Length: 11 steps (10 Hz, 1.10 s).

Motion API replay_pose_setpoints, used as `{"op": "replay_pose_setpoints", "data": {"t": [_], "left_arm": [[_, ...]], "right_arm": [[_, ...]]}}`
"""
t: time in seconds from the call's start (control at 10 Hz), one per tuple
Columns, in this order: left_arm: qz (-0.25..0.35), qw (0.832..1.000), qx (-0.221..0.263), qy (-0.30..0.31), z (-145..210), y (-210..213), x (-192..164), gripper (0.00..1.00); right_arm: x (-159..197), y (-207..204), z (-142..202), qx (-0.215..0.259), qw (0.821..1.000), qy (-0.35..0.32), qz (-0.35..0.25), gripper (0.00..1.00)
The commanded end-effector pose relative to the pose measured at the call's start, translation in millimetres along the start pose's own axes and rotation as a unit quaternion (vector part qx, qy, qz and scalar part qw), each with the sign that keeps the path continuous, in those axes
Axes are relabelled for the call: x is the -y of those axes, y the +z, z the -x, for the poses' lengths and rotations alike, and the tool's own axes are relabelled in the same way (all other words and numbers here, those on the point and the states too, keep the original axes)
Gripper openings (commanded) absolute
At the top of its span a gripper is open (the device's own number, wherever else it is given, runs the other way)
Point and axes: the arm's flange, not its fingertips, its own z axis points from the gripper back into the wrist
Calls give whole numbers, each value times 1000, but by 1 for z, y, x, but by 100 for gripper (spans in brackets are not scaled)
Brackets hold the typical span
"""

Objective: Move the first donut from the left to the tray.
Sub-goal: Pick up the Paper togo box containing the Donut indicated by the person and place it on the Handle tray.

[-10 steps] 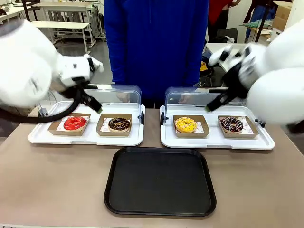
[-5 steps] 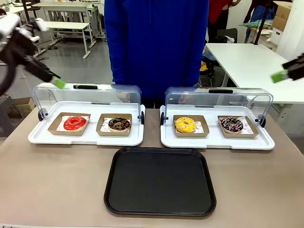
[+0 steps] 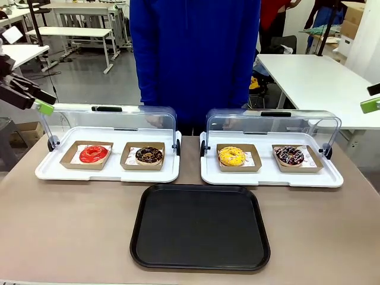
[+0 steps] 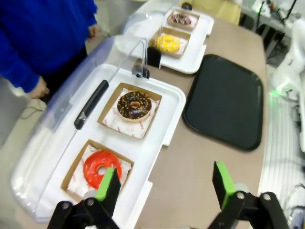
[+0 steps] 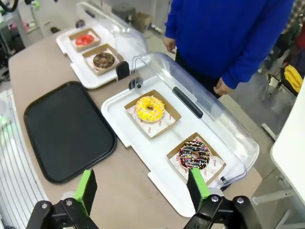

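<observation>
Left gripper (image 4: 164,179) and right gripper (image 5: 142,183) are hanging high and wide of the table (image 3: 71,237), both gaping and holding nothing, apparently poised before any reach. The red donut (image 4: 101,168) is sitting in its box (image 3: 67,160) on the far-left white tray (image 3: 107,175), with the lid (image 3: 133,119) raised for access. It is lying below the left gripper, well apart. The black tray (image 3: 199,228) is lying bare at near centre.
</observation>
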Motion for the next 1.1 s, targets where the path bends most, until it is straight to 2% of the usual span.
{"op": "replay_pose_setpoints", "data": {"t": [0.0, 0.1, 0.2, 0.5, 0.8, 1.0], "left_arm": [[2, 1000, 13, -3, 9, 6, -3, 100], [14, 999, 29, 0, 11, -3, -19, 100], [15, 999, 38, 13, 21, -8, -43, 100], [38, 995, 88, 15, 53, -2, -67, 100], [23, 992, 123, 0, 69, 13, -72, 100], [21, 992, 125, 3, 73, 16, -78, 100]], "right_arm": [[2, 1, 3, 3, 1000, 3, -4, 100], [49, 7, 0, 15, 999, -25, -15, 100], [77, 8, 2, 25, 999, -26, -6, 100], [122, 15, 27, 58, 996, -14, -65, 100], [132, 25, 48, 97, 993, -3, -67, 100], [132, 27, 54, 104, 992, -7, -66, 100]]}}
